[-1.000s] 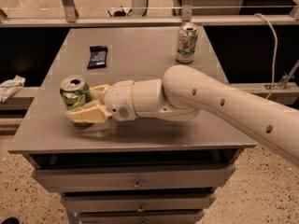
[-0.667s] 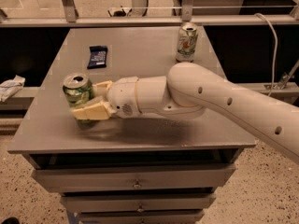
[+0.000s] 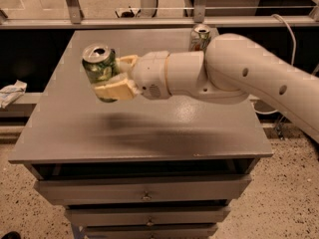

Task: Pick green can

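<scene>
The green can [image 3: 98,68] is lime green with pale swirls and a silver top with a pull-tab. It is upright and held in the air above the left part of the grey cabinet top [image 3: 149,133]. My gripper [image 3: 110,76] reaches in from the right on a thick white arm. Its cream-coloured fingers [image 3: 117,89] are shut on the can, one in front and one behind. The can's shadow lies on the surface below.
A mostly white and silver can [image 3: 200,38] stands at the back right of the cabinet top, partly hidden by my arm. Drawers [image 3: 144,189] face the front below. A crumpled white object [image 3: 11,92] lies on a ledge at the left.
My gripper has lifted the green can off the cabinet top and raised it. The dark packet seen earlier on the back left is hidden now.
</scene>
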`<state>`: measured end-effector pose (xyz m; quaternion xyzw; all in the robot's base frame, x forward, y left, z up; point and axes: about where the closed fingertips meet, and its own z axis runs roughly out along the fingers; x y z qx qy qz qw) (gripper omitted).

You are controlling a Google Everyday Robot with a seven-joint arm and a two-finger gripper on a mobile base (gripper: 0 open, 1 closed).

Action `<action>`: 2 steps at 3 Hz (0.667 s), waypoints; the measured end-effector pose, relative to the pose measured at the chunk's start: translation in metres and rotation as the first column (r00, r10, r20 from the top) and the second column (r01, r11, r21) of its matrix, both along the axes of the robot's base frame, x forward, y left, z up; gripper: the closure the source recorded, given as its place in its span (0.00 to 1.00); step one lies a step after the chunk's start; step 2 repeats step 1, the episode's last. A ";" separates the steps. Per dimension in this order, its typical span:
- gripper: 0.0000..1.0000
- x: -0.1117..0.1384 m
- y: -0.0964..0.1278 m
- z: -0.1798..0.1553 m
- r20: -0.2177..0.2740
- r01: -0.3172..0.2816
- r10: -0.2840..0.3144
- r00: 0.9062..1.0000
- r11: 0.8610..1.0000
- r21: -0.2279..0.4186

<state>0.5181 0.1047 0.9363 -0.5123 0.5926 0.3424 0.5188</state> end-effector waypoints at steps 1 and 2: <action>1.00 0.004 -0.005 0.013 0.025 0.013 -0.013 1.000 1.000 -0.001; 1.00 0.004 -0.005 0.013 0.025 0.013 -0.013 1.000 1.000 -0.001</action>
